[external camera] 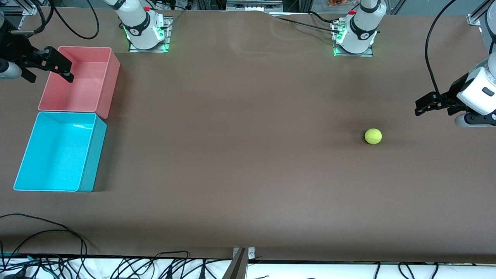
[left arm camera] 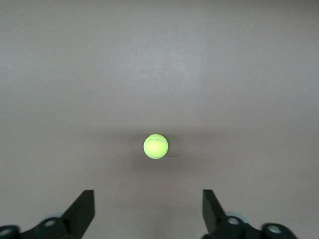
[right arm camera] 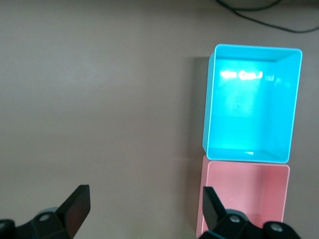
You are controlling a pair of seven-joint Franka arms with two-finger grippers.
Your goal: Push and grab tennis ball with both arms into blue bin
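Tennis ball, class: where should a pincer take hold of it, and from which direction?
Across its widest middle, coming straight down from above: the tennis ball is round, lies free on the bare table, and nothing crowds it. The open left pincer is the closer one.

1. The table [external camera: 248,162] is showing a brown matt covering, smooth, with faint creases near the robots' bases.
2. The tennis ball [external camera: 373,136] is looking fuzzy and matt, like felt, with a thin curved seam.
3. The blue bin [external camera: 58,153] is looking like smooth plastic; its floor is reflecting light with a glossy patch.
4. The pink bin [external camera: 79,79] is looking like the same smooth plastic, a little less shiny.
5. The arms' shells [external camera: 478,91] are appearing as white glossy plastic.
6. The left gripper [left arm camera: 148,211] and the right gripper [right arm camera: 145,209] are showing matt black fingers.
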